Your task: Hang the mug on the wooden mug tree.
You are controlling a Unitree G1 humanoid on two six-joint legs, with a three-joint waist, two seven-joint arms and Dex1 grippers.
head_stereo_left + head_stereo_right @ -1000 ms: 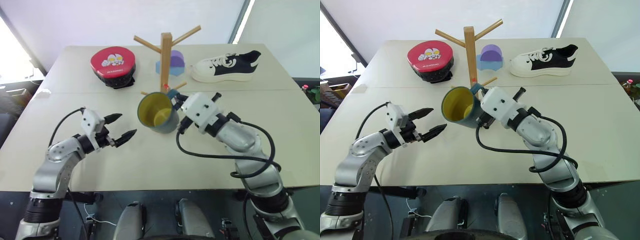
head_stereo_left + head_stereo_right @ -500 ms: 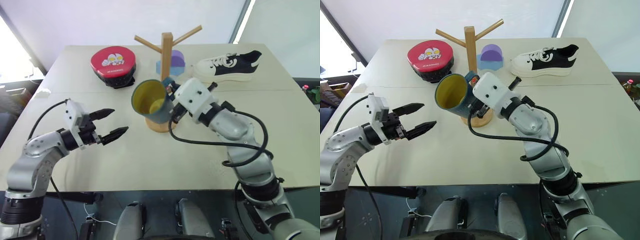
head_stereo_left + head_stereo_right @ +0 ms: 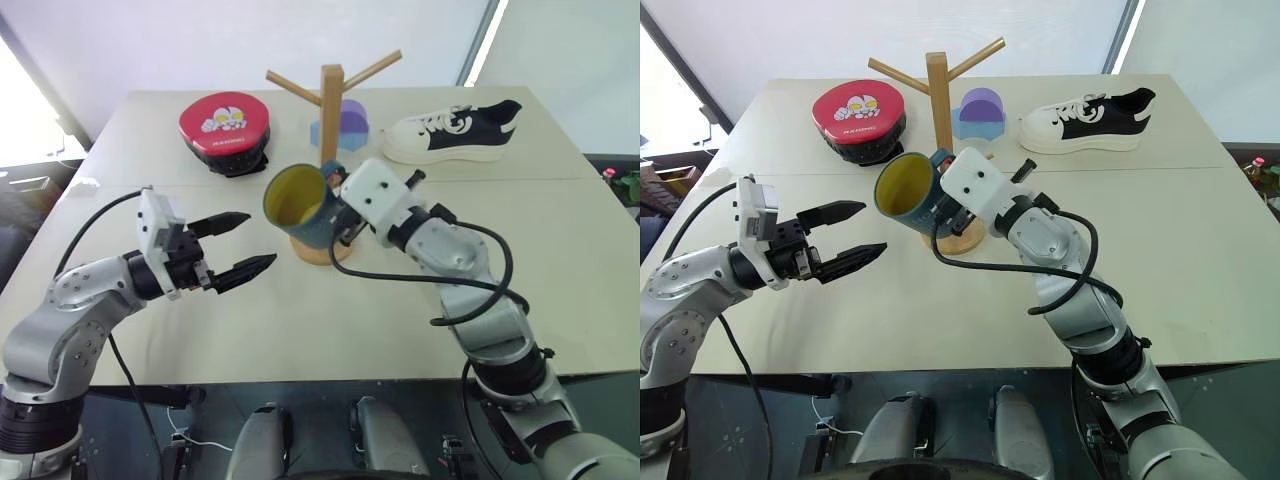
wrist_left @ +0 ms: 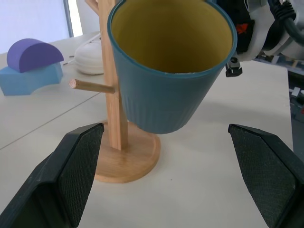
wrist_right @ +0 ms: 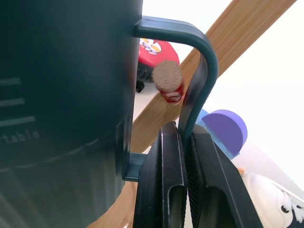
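Mug held off the tabletop by its handle, pinched in the right tool, mouth tipped toward the left tool. Tree just behind; a peg end sits by the handle loop. Left tool gapes wide, empty.

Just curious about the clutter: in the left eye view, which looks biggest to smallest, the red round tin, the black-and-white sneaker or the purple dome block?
1. Black-and-white sneaker
2. Red round tin, slightly smaller
3. Purple dome block, partly hidden behind the wooden mug tree
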